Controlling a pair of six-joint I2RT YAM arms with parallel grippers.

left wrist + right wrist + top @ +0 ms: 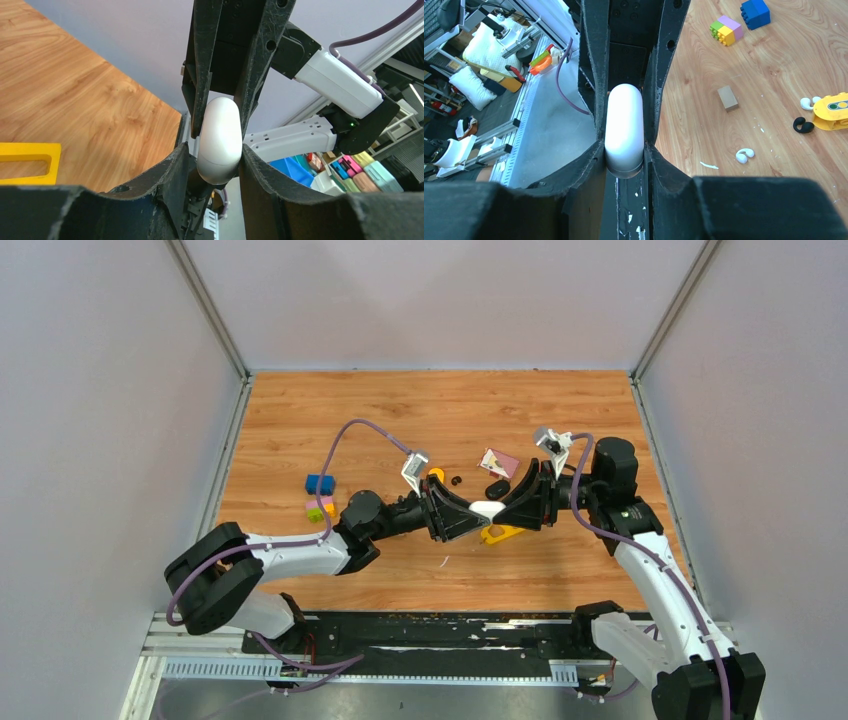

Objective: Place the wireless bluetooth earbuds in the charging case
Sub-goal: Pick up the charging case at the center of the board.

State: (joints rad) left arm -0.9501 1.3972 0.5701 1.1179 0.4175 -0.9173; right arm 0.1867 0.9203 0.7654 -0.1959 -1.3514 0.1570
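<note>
A white rounded charging case hangs above the table's middle, gripped from one end. My left gripper is closing on one end. My right gripper is shut on the other end. The case looks closed. In the right wrist view, one white earbud lies loose on the wood. Another white earbud and a black earbud lie beside a yellow toy. A black earbud shows in the top view. I do not see a fourth earbud.
A yellow triangle lies under the grippers. A dark oval object and a pink card lie behind them. A small tan block, a blue brick and a multicoloured brick sit to the left.
</note>
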